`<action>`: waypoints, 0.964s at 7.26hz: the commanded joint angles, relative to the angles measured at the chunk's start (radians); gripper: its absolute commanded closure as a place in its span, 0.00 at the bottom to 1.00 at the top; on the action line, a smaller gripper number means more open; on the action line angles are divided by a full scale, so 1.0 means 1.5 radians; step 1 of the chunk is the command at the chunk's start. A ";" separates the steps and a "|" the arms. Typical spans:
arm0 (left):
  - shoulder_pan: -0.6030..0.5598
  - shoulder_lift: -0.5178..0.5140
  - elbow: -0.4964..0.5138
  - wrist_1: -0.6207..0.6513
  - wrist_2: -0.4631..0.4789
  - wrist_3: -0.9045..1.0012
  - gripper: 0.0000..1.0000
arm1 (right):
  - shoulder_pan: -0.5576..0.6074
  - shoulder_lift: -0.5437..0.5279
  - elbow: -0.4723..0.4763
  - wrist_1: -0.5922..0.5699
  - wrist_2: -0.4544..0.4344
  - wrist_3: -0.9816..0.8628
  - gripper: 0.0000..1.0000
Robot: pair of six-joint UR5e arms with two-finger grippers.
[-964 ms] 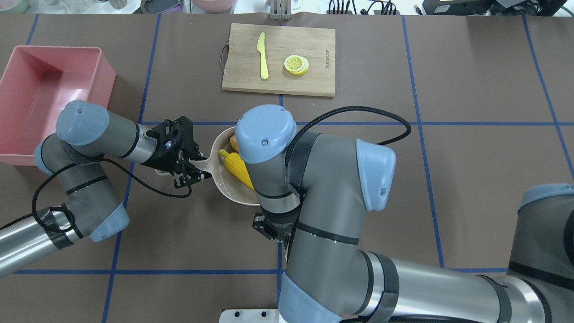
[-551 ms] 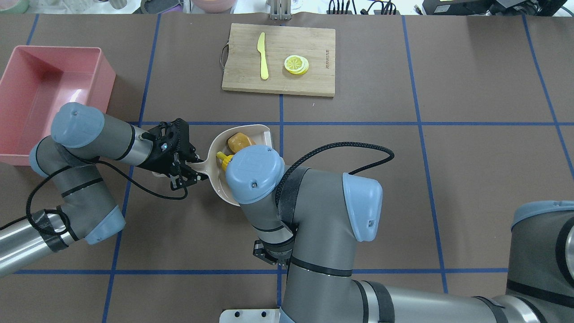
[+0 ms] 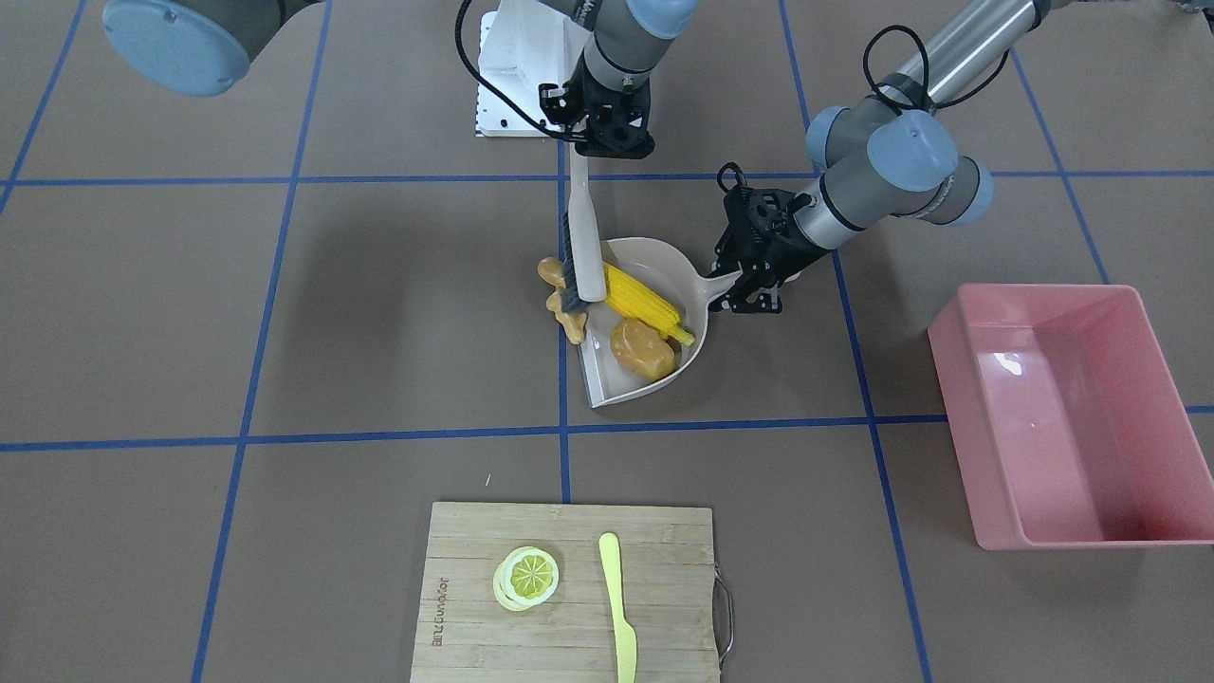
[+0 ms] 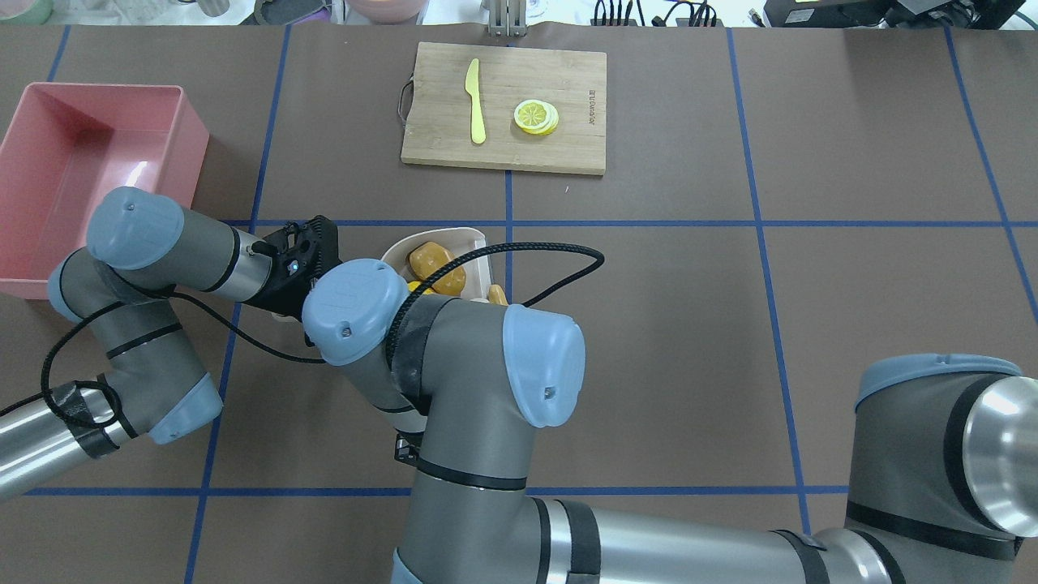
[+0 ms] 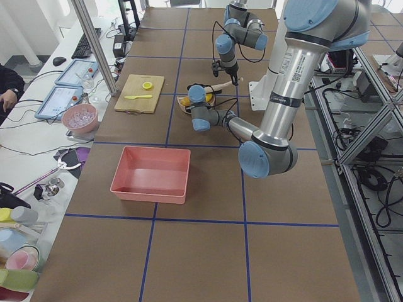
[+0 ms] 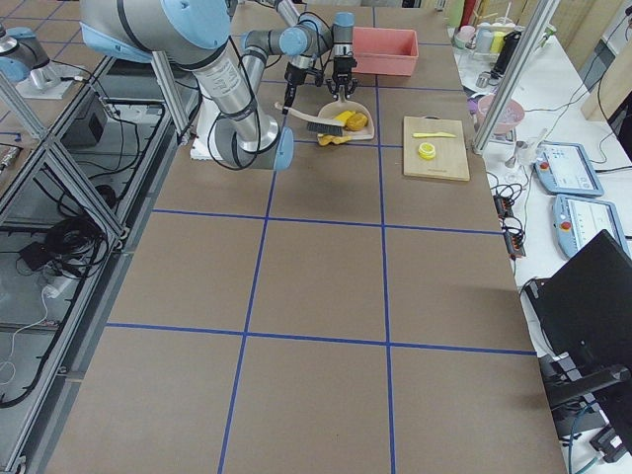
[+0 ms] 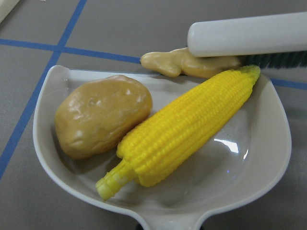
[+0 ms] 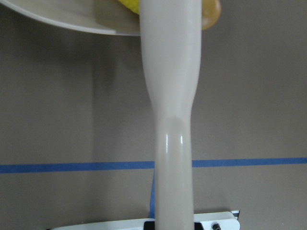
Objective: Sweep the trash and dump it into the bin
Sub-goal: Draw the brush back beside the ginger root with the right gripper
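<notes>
The pale beige dustpan (image 3: 697, 313) lies mid-table with its mouth toward the robot's right. In it are the yellow corn cob (image 3: 645, 302) and the brown potato (image 3: 643, 349). The left wrist view shows both, corn (image 7: 187, 127) and potato (image 7: 103, 115). The tan ginger root (image 3: 560, 302) lies at the pan's mouth, partly outside it, under the brush head (image 3: 572, 285). My left gripper (image 3: 749, 285) is shut on the dustpan's handle. My right gripper (image 3: 607, 142) is shut on the brush's white handle (image 8: 172, 120). The pink bin (image 3: 1062, 417) stands empty on the robot's far left.
A wooden cutting board (image 3: 654, 569) with a lemon slice (image 3: 526, 577) and a pale yellow knife (image 3: 621, 617) lies at the far side. In the overhead view my right arm (image 4: 454, 357) and its cable cover most of the pan.
My right arm has swung toward the robot's left over the pan and now hides the corn in the overhead view. The dustpan and left gripper have barely moved.
</notes>
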 commanded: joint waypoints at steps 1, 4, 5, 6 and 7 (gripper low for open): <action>0.000 0.004 -0.007 0.001 0.000 0.000 0.71 | 0.002 0.027 -0.019 -0.010 -0.012 -0.036 1.00; 0.000 0.013 -0.015 0.001 0.000 0.001 0.71 | 0.046 0.024 0.054 -0.124 -0.020 -0.099 1.00; 0.000 0.014 -0.015 0.001 0.000 0.002 0.71 | 0.053 -0.036 0.113 -0.121 -0.026 -0.112 1.00; 0.000 0.015 -0.015 0.001 0.000 0.010 0.73 | 0.054 -0.081 0.163 -0.121 -0.044 -0.127 1.00; 0.000 0.023 -0.019 0.000 0.000 0.019 0.73 | 0.054 -0.116 0.182 -0.104 -0.043 -0.140 1.00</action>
